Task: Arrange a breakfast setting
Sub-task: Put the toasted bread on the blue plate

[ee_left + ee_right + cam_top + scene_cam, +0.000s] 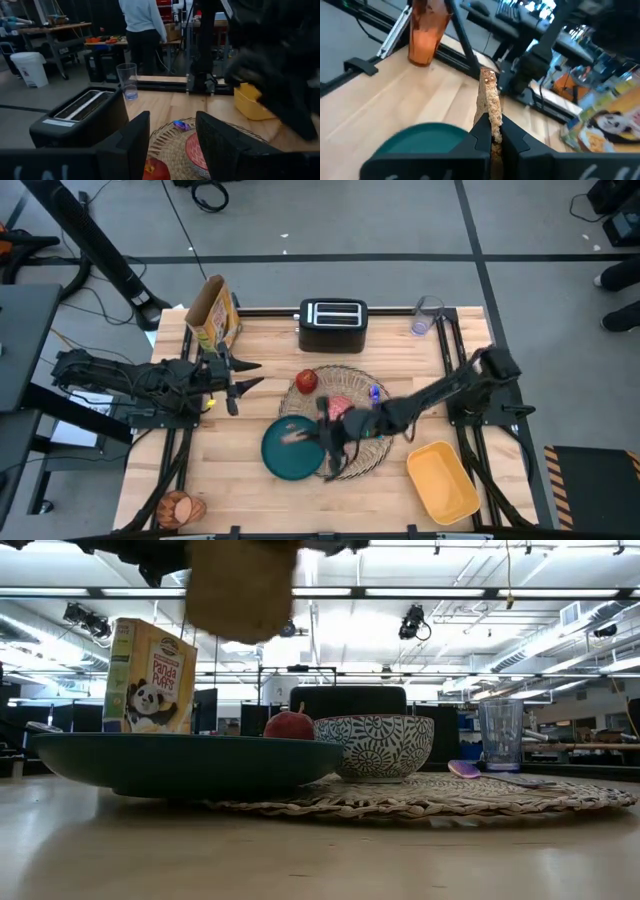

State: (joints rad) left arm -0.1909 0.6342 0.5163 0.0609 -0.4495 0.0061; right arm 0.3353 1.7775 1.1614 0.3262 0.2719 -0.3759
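My right gripper [492,126] reaches from the table's right and is shut on a toast slice [489,97]. It holds the slice above the teal plate [285,460], which overlaps the near-left edge of the woven placemat [352,375]. On the mat stand a red apple [306,381] and a small bowl [375,745], red inside and patterned outside. A blue spoon [375,392] lies beside them. An orange cup [180,507] is at the near-left corner. My left gripper [172,142] waits open at the table's left, pointing level toward the mat. My right gripper pinches the toast slice between its two fingers, one on each flat face, at the edge nearest the wrist [493,134]. The fingers come from the table's right, slanting slightly down. The slice stands on edge, reaches out beyond the fingertips, and hangs clear above the teal plate [180,762].
A black toaster [333,323] stands at the far edge, a cereal box [213,315] at the far left and a clear glass [427,315] at the far right. A yellow container [443,480] sits at the near right. A person stands to the right of the table.
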